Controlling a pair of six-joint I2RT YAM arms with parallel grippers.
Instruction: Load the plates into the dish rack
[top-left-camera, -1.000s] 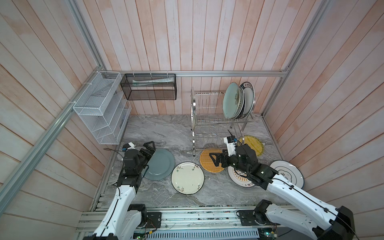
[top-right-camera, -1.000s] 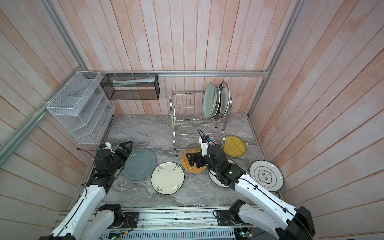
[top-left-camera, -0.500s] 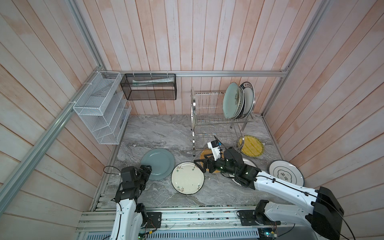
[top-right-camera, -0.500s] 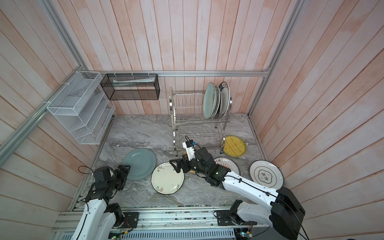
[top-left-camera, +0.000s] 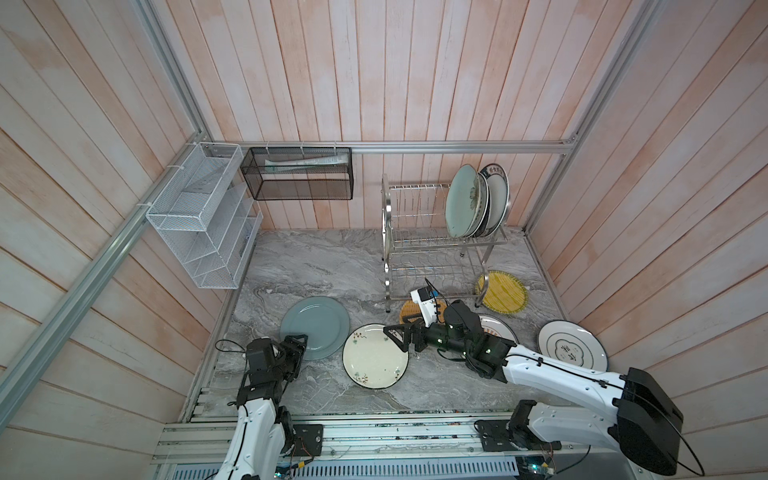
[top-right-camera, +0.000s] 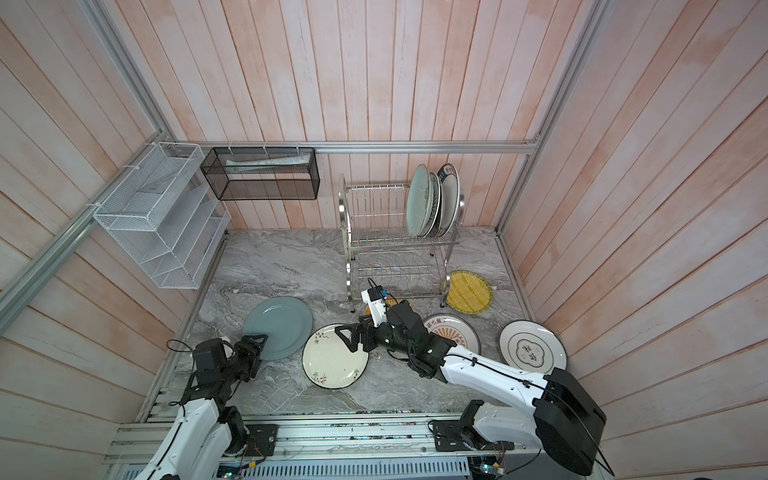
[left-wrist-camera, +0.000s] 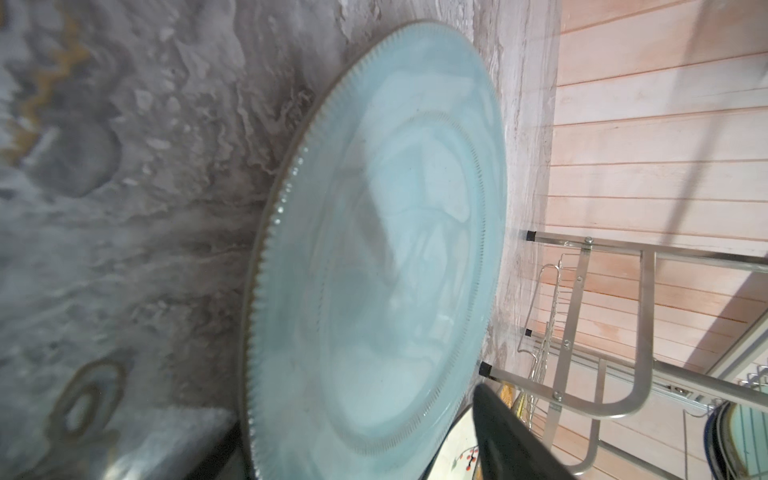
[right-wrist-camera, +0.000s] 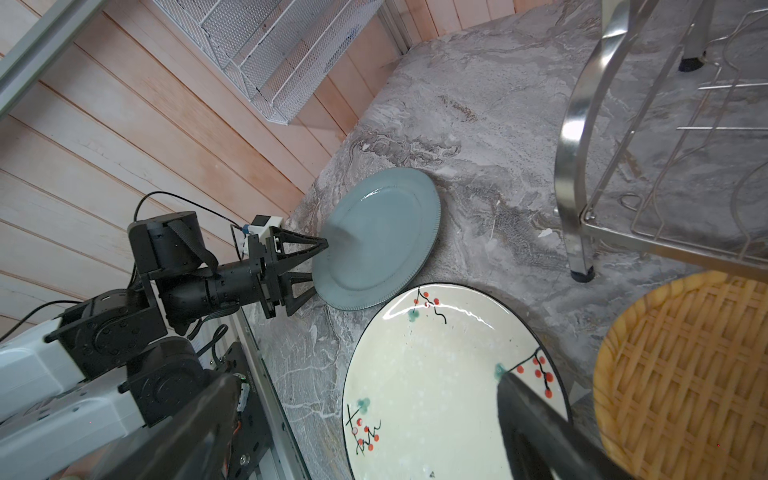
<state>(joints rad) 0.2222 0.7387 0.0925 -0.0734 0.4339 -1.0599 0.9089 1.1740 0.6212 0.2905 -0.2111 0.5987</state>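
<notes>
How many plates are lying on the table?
6: grey-blue left, cream floral middle, orange woven and sunburst partly behind the right arm, yellow woven beside the rack, ringed white far right.

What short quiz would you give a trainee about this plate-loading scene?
1. True or false: the dish rack has plates on its lower tier.
2. Which plate's rim sits between the open jaws of the left gripper?
3. How many plates lie on the table? A. three B. six C. nine

Key: 1 false. 2 the grey-blue plate. 3 B.
</notes>
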